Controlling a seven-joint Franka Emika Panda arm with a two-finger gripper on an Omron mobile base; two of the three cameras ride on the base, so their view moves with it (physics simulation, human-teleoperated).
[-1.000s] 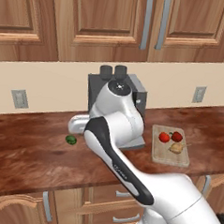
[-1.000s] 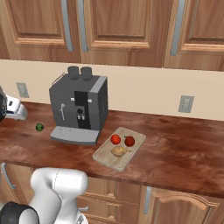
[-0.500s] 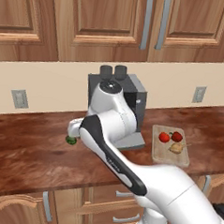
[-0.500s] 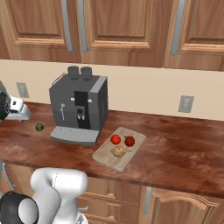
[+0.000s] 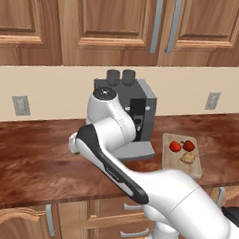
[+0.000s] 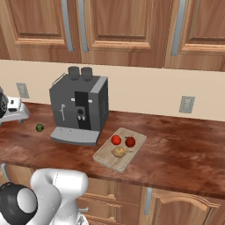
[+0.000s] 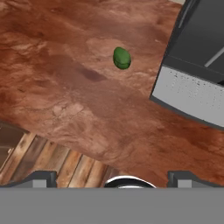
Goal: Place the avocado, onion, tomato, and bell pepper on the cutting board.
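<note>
Tool (image 7: 112, 179) fingertips barely show, spread apart; avocado (image 7: 122, 58) lies beyond them.

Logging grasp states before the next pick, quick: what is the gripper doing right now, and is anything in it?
Gripper: open, jaws wide apart and holding nothing; the avocado lies on the counter ahead of it.

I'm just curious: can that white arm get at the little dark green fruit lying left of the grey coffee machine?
Probably yes. The dark green fruit lies alone on bare reddish-brown counter, apart from the grey coffee machine, with nothing lying between it and the hand.
</note>
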